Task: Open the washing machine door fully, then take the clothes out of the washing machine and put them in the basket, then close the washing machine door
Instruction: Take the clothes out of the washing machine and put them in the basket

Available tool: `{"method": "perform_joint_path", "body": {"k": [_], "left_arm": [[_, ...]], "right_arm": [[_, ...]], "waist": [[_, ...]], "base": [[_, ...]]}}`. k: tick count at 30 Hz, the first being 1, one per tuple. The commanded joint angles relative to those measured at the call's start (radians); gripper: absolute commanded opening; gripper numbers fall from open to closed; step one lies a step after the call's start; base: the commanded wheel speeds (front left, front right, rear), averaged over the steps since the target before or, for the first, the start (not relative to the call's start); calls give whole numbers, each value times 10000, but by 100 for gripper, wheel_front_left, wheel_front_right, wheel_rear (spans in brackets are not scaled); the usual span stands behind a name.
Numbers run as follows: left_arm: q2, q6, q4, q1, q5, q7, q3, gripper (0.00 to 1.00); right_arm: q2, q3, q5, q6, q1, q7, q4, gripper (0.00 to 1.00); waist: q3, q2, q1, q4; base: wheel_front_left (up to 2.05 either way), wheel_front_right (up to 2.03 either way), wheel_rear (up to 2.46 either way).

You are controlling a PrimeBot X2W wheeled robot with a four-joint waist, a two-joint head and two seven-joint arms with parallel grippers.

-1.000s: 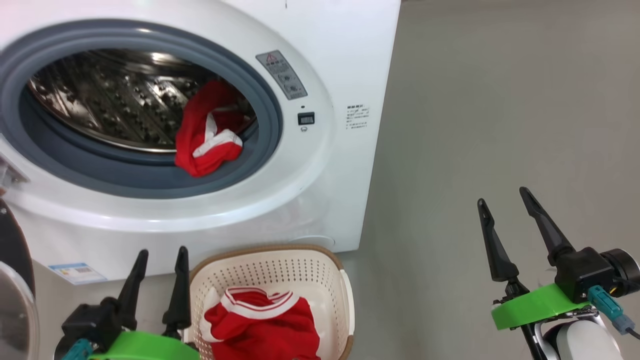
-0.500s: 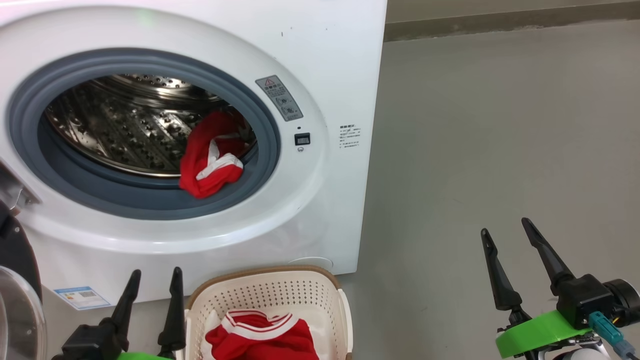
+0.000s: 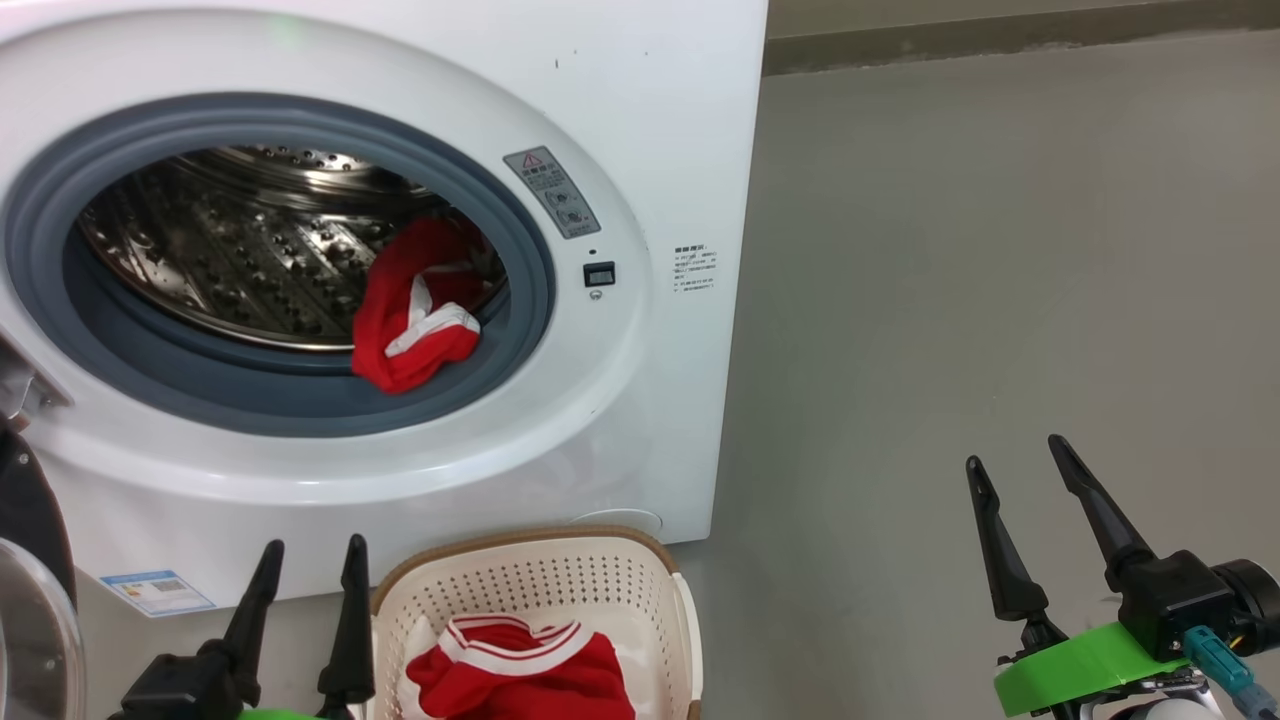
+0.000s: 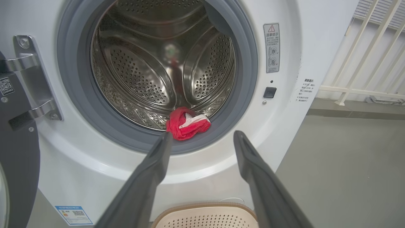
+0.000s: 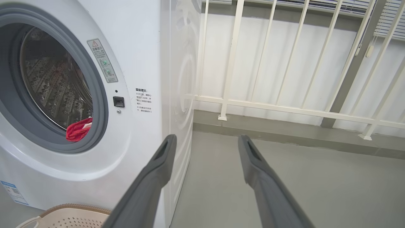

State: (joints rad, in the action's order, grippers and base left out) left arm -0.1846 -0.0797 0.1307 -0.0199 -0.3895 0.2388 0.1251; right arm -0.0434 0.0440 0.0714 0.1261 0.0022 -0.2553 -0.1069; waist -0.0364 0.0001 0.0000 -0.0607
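The washing machine (image 3: 640, 120) stands with its mouth uncovered. Its black-rimmed door (image 3: 25, 590) is swung out at the far left, where its hinge side (image 4: 19, 126) also shows. One red garment (image 3: 415, 310) lies on the grey ring at the drum's lower right lip (image 4: 187, 124) (image 5: 78, 130). A second red garment (image 3: 520, 675) rests in the cream basket (image 3: 600, 560) on the floor before the machine. My left gripper (image 3: 315, 543) is open and empty just left of the basket, its fingers (image 4: 148, 177) aimed at the drum. My right gripper (image 3: 1012, 451) hangs open and empty over the floor, right of the machine.
Grey floor (image 3: 980, 250) stretches to the right of the machine. A white railing (image 5: 284, 107) on a low kerb runs behind it. The basket's rim (image 4: 202, 207) sits directly below the drum opening, close to the machine's front.
The head camera has tilted up, so the machine and basket sit lower in the picture. Both grippers stay open and empty; the garments have not moved.
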Motion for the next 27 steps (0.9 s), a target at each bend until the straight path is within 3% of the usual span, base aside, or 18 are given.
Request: {"method": "perform_joint_path", "body": {"k": [1,13,27], "left_arm": [[-186,15,-304,-170,-28,14,-360,100],[-163,12,-336,-700,-161,-91,-268,100],[-509,317,380,-3101,-312,-287,-351,100]], "right_arm": [[-68,-228,94,46,-154,-65,242,100],[-68,-337,20,46,-409,-65,356,100],[-68,-643,-42,46,-1183,-65,581,100]], "waist": [[-48,-1,0,0],[-714,-1,0,94],[-2240,-1,0,181]], "base": [[0,0,0],[0,0,0],[0,0,0]]}}
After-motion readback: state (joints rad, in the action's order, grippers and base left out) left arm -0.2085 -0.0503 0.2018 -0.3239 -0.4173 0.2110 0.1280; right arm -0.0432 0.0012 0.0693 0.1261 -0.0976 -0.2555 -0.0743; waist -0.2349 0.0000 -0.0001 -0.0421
